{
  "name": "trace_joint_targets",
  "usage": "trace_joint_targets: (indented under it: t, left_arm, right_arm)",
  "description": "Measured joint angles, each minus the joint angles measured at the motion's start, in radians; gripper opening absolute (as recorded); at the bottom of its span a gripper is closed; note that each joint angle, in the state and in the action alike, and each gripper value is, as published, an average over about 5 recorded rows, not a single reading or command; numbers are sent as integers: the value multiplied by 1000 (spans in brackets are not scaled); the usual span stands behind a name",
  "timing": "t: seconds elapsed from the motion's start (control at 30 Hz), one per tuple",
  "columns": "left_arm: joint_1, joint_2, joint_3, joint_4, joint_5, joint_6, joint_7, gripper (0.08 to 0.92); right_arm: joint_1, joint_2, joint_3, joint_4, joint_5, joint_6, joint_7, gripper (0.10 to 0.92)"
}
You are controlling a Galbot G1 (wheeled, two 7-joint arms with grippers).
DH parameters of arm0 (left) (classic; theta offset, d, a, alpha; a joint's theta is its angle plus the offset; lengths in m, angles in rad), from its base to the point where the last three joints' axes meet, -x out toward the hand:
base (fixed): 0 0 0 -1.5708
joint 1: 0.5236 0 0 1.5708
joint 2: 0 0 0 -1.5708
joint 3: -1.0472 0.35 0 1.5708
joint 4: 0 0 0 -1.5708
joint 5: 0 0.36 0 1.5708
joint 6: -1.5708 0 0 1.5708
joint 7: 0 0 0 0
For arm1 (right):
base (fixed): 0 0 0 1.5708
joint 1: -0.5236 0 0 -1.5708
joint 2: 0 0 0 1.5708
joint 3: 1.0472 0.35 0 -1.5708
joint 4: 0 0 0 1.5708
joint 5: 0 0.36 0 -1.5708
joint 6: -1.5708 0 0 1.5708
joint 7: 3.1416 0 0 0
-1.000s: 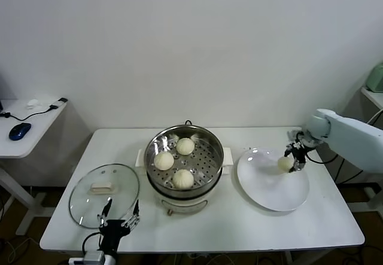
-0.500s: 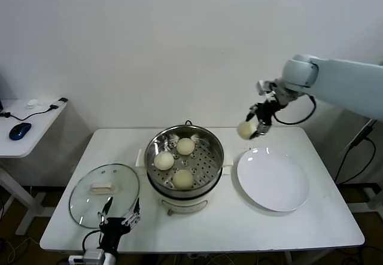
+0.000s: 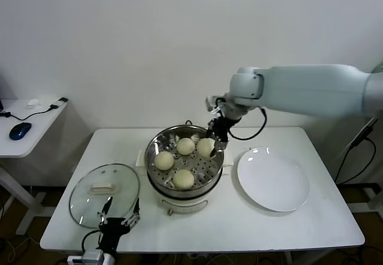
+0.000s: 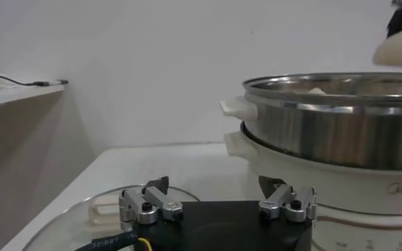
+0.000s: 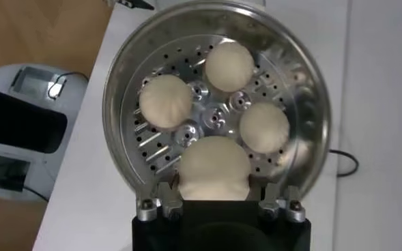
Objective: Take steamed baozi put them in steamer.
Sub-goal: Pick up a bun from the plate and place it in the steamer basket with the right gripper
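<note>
the last bun [image 3: 205,148] hangs over the steamer [image 3: 185,157], held tight in the right gripper [image 3: 213,140].
to do this well, it should go down slowly into the bare spot on the holey tray and let go only when the bun sits flat. four buns in all: three in the steamer, one held. one plate [image 3: 273,179], one lid [image 3: 104,194]. the left gripper [image 4: 218,204] waits wide apart by the lid.

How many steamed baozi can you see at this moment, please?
4. Three baozi lie on the perforated tray of the steamer: one at the back, one at the robot's left, one at the front. The fourth is held by the right gripper over the steamer's right side.
</note>
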Motion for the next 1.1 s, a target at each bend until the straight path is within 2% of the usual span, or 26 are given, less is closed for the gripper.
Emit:
trace_joint_targets:
  t: [0.5, 0.77, 1.1]
  left_arm:
    - [-13, 0, -6, 10, -7, 0, 3, 823]
    - [-18, -2, -10, 12, -8, 1, 2, 823]
    - [-18, 1, -11, 7, -5, 0, 12, 823]
  right_arm:
    - [-143, 84, 0, -112, -75, 0, 21, 684]
    - [-170, 98, 25, -151, -74, 30, 22, 813]
    - [-124, 59, 78, -162, -24, 112, -70, 823]
